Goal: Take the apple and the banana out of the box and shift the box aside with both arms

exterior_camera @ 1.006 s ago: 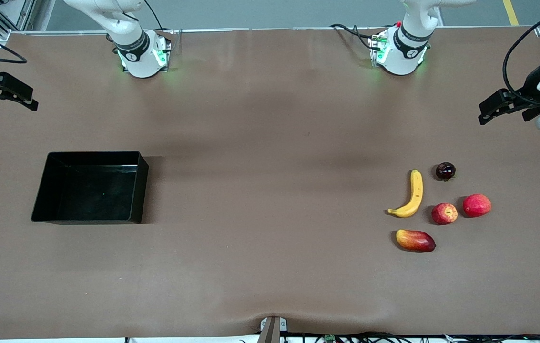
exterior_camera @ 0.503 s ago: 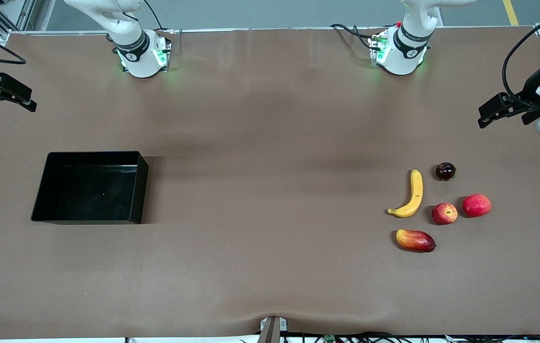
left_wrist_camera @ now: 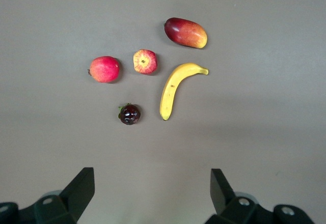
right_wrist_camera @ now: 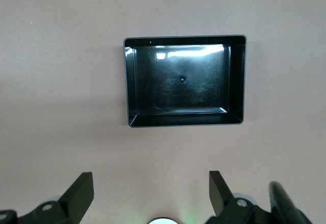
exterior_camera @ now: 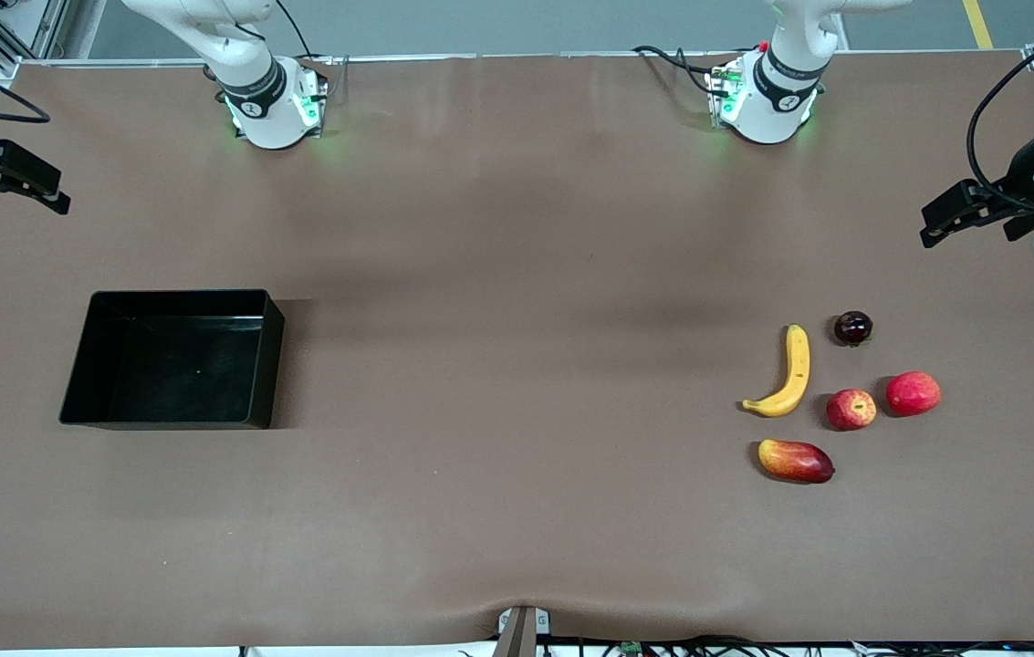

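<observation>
the box (exterior_camera: pixel 174 360) sits empty toward the right arm's end of the table; the banana (exterior_camera: pixel 788 373) and the apple (exterior_camera: pixel 851 409) lie on the cloth toward the left arm's end, beside a mango (exterior_camera: pixel 795 460), a pinkish fruit (exterior_camera: pixel 913 393) and a dark fruit (exterior_camera: pixel 852 328). the right gripper (exterior_camera: pixel 1 178) and the left gripper (exterior_camera: pixel 968 212) both hang high at the table's ends, jaws apart and holding nothing. the task appears unfinished (nothing is in the box yet).
</observation>
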Robot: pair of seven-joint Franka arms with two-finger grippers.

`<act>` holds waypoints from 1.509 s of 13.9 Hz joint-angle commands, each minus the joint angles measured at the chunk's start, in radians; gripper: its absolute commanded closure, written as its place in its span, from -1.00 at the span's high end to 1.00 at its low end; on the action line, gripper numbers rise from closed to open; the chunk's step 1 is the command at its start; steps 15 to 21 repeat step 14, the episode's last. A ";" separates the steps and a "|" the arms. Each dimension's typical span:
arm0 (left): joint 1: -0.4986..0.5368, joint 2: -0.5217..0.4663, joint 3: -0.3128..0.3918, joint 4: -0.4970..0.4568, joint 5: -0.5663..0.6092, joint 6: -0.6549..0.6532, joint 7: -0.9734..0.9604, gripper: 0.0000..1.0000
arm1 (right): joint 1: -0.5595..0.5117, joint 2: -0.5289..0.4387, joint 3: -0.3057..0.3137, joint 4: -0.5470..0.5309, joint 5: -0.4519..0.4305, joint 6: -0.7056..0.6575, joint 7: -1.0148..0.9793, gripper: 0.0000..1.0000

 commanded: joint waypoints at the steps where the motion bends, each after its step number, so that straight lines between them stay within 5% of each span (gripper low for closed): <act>1: 0.006 0.006 0.001 0.017 -0.002 0.001 0.022 1.00 | -0.004 -0.023 0.004 -0.022 -0.008 0.008 -0.010 1.00; 21: 0.006 0.018 0.002 0.034 -0.002 0.001 0.021 1.00 | -0.005 -0.023 0.004 -0.021 -0.005 0.008 -0.010 1.00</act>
